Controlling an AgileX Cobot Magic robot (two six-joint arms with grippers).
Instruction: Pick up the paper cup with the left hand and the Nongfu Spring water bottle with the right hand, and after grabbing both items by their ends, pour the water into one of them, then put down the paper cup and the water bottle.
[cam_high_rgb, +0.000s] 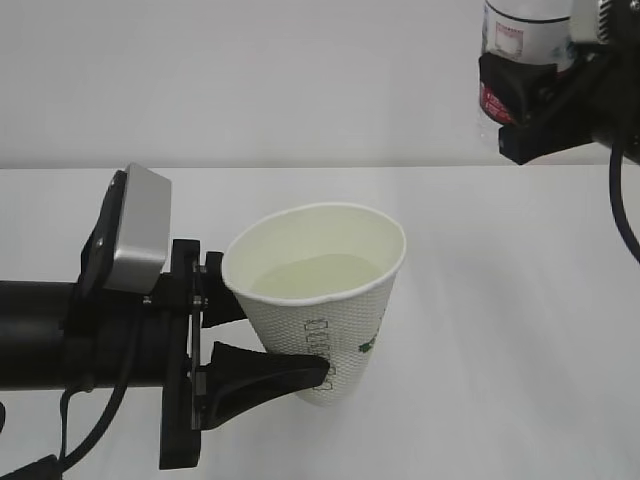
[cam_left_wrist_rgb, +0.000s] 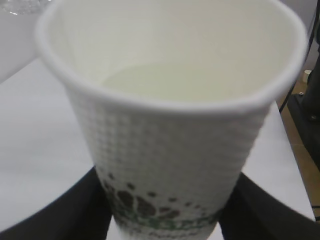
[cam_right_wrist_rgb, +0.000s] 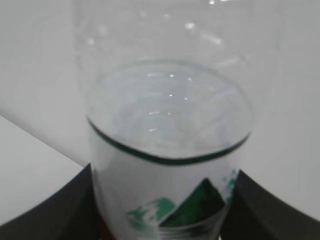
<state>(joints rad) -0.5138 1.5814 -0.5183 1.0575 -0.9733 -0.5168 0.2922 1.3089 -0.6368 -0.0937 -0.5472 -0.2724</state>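
Water sits in the lower part of your paper cup, a pale pool visible through its open mouth in both the exterior and left wrist views. The cup tilts slightly, its rolled rim leaning toward the left side of the exterior view, and it hangs clear of the white desk. Your left end effector is clamped on the cup's lower end: one black finger crosses the dotted wall just beside the dark green logo, and the other is behind the cup on its far side. In the left wrist view the cup fills the frame, with a dark finger at each lower corner.

Your Nongfu Spring water bottle is high in the upper right corner of the exterior view, well apart from the cup and cut off by the frame's top edge. Your right end effector grips it around the labelled part. In the right wrist view the bottle stands roughly upright between two dark fingers, with clear water inside it.
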